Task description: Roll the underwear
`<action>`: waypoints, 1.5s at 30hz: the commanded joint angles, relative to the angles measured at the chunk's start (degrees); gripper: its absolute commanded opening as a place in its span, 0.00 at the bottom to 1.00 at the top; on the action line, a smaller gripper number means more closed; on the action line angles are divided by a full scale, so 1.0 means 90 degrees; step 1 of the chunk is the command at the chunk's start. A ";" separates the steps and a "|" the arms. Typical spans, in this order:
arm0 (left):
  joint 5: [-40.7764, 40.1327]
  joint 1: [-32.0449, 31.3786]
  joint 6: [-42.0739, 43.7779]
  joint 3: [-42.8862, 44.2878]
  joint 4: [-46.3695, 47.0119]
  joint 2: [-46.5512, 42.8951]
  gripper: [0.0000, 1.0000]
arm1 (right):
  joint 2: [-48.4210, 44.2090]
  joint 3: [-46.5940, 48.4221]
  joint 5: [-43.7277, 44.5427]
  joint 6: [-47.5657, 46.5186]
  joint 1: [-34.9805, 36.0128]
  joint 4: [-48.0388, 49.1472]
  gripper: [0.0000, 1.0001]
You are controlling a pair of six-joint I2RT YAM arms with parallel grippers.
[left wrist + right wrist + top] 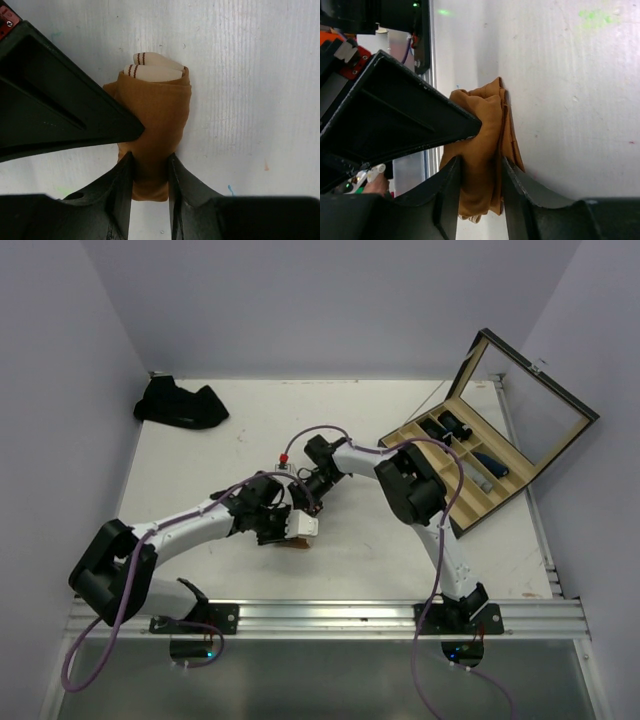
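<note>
Underwear (pixel 155 110) is sitting rolled up in the middle of the table (pixel 350 565), rust-orange with the cream waistband (pixel 155 74) poking out of the far end. It's getting crowded from both sides.

The left gripper (pixel 150 160) is pinching the near end of the roll, with the cloth visibly squeezed narrower between its fingers. The right gripper (pixel 479 165) is straddling the same bundle, with fabric filling the gap between its fingers. I honestly can't tell if it's clamping or just resting around it.

Blocking is the main issue. In each wrist view a big black wedge of the other gripper is jutting in from the left of the frame, with its tip touching the cloth and hiding that side of the roll. From the top camera the two grippers are covering nearly everything, and only a sliver of orange is peeking out below them.

Other stuff: a black cloth (pixel 180 405) is lying crumpled in the upper left of the top view. A wooden box (pixel 415 435) is sitting at the right with its glass lid (pixel 530 405) standing open and dark rolls (pixel 455 425) lying in its compartments. Both are well apart from the action.
</note>
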 commanded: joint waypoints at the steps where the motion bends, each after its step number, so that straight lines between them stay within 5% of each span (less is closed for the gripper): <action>1: -0.0081 -0.0053 -0.0061 0.0101 -0.0659 0.0839 0.14 | 0.0066 -0.0195 0.2263 -0.0340 0.0067 0.0335 0.40; 4: -0.0091 -0.0043 -0.0178 0.0277 -0.1040 0.1279 0.09 | -0.0323 -0.0108 0.2411 -0.0027 -0.0390 0.0580 0.55; 7: -0.0101 -0.0043 -0.0353 0.0413 -0.1245 0.1631 0.07 | -0.0715 0.0009 0.2605 0.0246 -0.0995 0.0843 0.59; 17: 0.0475 0.0230 -0.0618 0.1593 -0.2007 0.3339 0.06 | -0.2892 -0.0507 0.2900 -0.0111 -0.2483 0.0932 0.54; 22: 0.0758 0.0445 -0.0725 0.2600 -0.2768 0.4353 0.06 | -0.4435 -0.1374 0.3240 -0.1363 -0.2016 0.0258 0.45; 28: 0.0612 0.0621 -0.0725 0.3499 -0.3316 0.4989 0.06 | -0.5559 -0.2556 0.4079 -0.2184 -0.0669 0.0170 0.48; 37: 0.0651 0.0777 -0.0813 0.3891 -0.3628 0.5410 0.07 | -0.5326 -0.3623 0.5378 -0.2623 0.1081 0.1615 0.56; 45: 0.0690 0.0787 -0.0881 0.4017 -0.3677 0.5557 0.07 | -0.5168 -0.3389 0.5106 -0.2801 0.1677 0.1820 0.55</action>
